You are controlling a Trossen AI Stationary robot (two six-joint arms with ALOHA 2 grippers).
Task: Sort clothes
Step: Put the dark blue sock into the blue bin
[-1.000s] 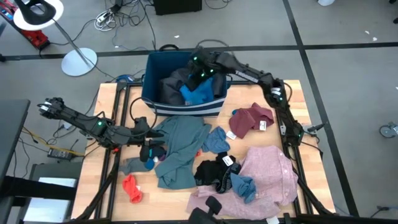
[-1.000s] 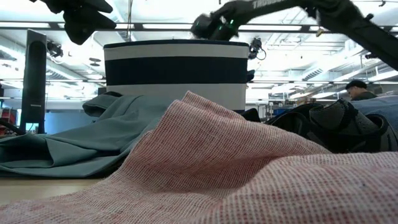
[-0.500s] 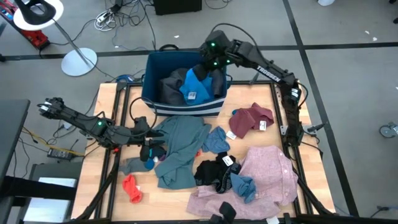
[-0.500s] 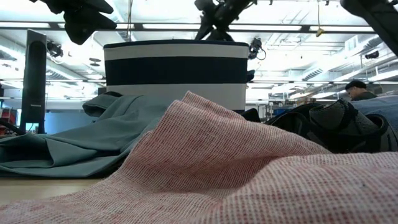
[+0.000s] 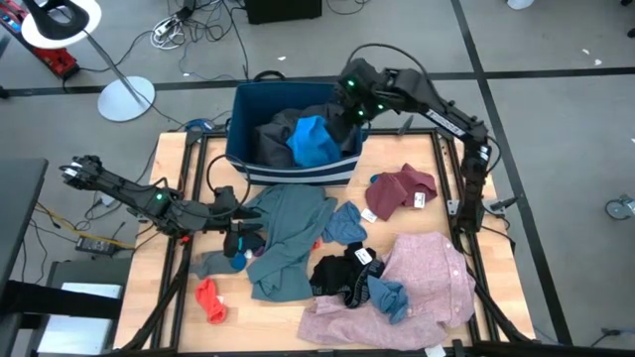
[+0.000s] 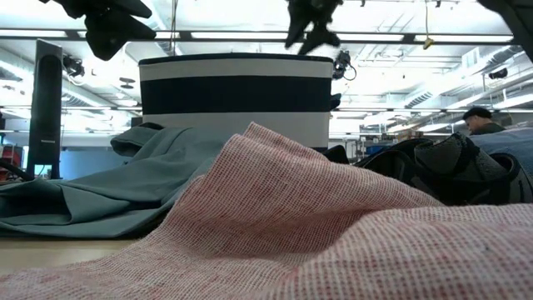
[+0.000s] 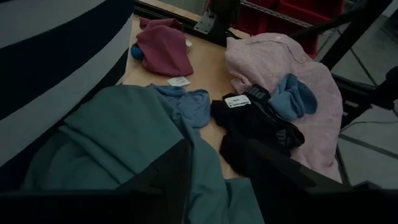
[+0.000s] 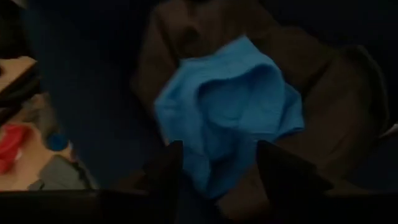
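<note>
Risk lies at the bin (image 5: 288, 167): the right gripper (image 5: 354, 99), fingers apart and empty, hovers over its far right rim above the blue piece (image 5: 314, 141) and could clip it. Left gripper (image 5: 234, 214), open and empty over the teal shirt (image 5: 288, 238), may drag neighbouring clothes.

My pink shirt (image 5: 422, 283) ran off the near table edge, and the bright blue piece (image 5: 315, 141) hid part of the dark grey garment (image 5: 275, 132) underneath.

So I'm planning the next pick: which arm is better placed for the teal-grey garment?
Probably the left. Its open hand sits at the teal-grey garment, while the right hand, open and empty, is above the bin, over the bright blue piece.
</note>
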